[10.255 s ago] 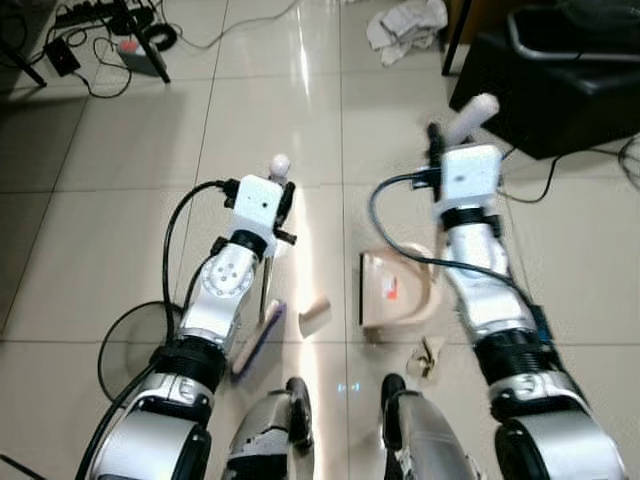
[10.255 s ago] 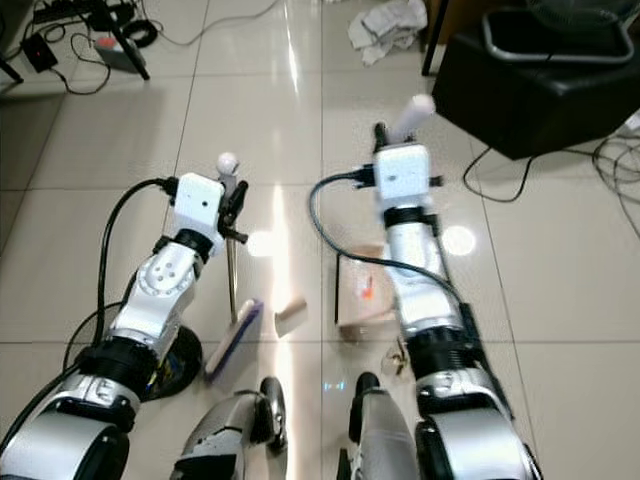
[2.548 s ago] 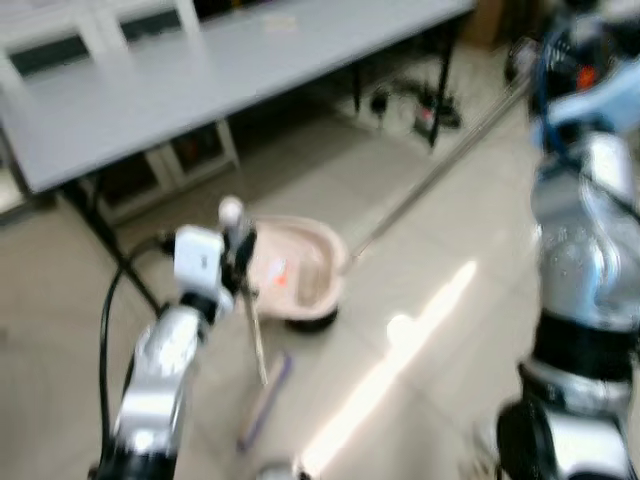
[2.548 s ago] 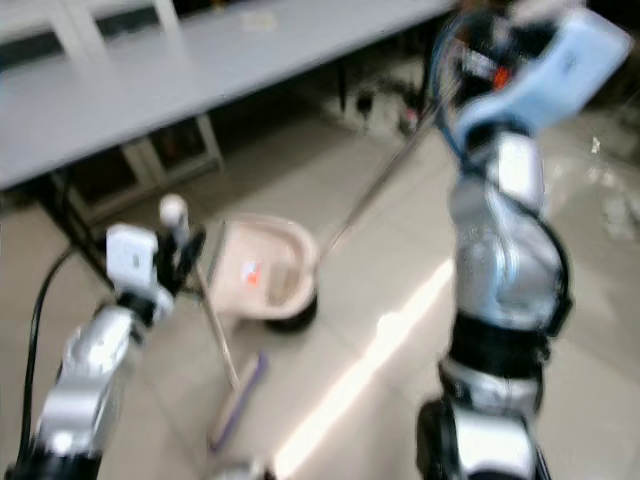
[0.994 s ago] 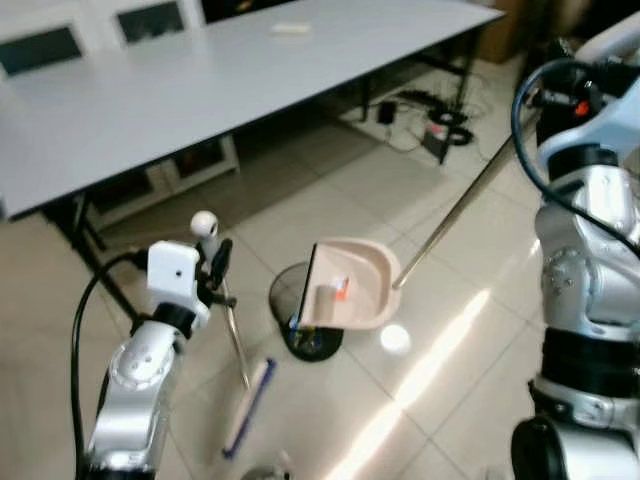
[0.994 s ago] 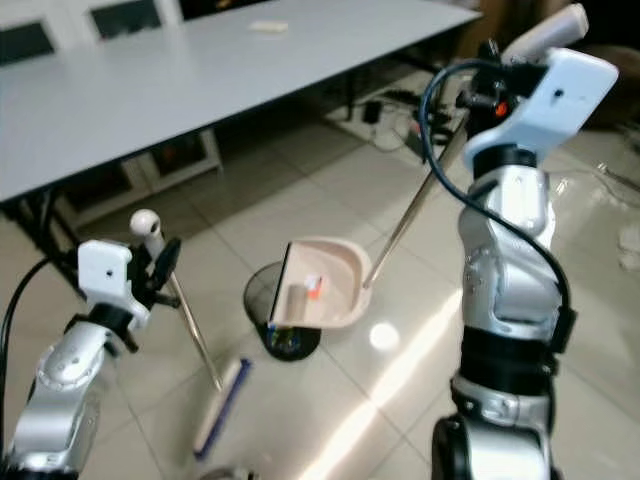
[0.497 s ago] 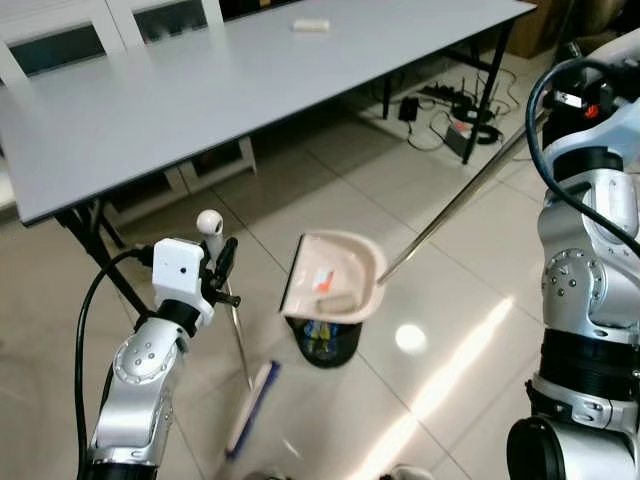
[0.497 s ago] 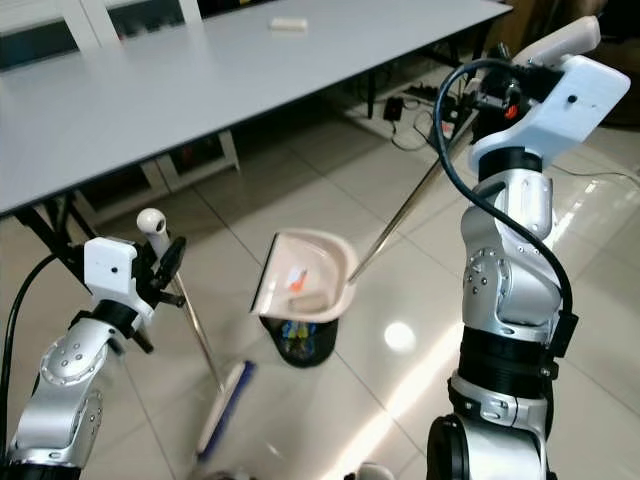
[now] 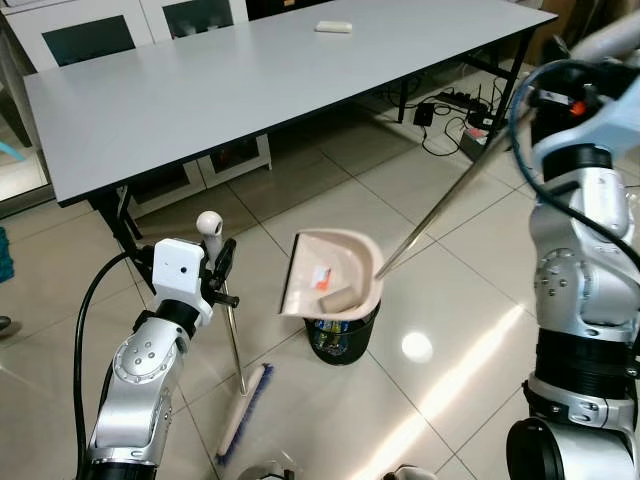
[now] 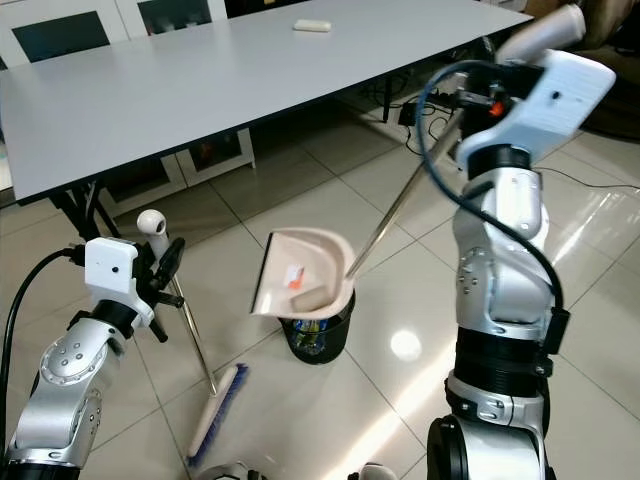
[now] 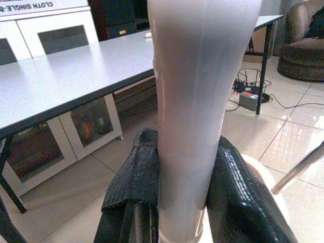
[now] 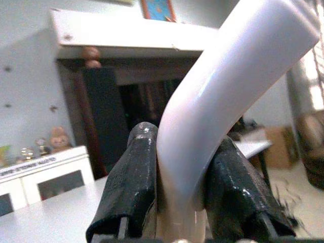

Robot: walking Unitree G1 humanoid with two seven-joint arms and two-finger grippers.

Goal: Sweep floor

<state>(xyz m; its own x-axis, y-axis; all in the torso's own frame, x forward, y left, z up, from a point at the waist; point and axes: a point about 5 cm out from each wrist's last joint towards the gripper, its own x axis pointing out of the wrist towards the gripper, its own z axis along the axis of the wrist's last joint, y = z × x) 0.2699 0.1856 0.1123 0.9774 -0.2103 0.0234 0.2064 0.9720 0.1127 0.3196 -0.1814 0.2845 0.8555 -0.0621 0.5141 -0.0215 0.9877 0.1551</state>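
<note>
Your dustpan [image 9: 335, 285] is over the bin [image 9: 343, 335], hiding part of it; right gripper [image 12: 179, 197] grips its handle, left gripper [image 11: 177, 190] clamps the broom [image 9: 238, 385].

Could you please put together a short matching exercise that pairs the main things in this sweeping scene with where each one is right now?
Things:
1. dustpan
2. broom
3. bin
4. small white object

Places:
A. on the grey table
B. standing on the floor, under the dustpan
C. head on the floor, handle in the left tool
D. held above the bin by the right tool

Pairs: 1-D, 2-C, 3-B, 4-A
</note>
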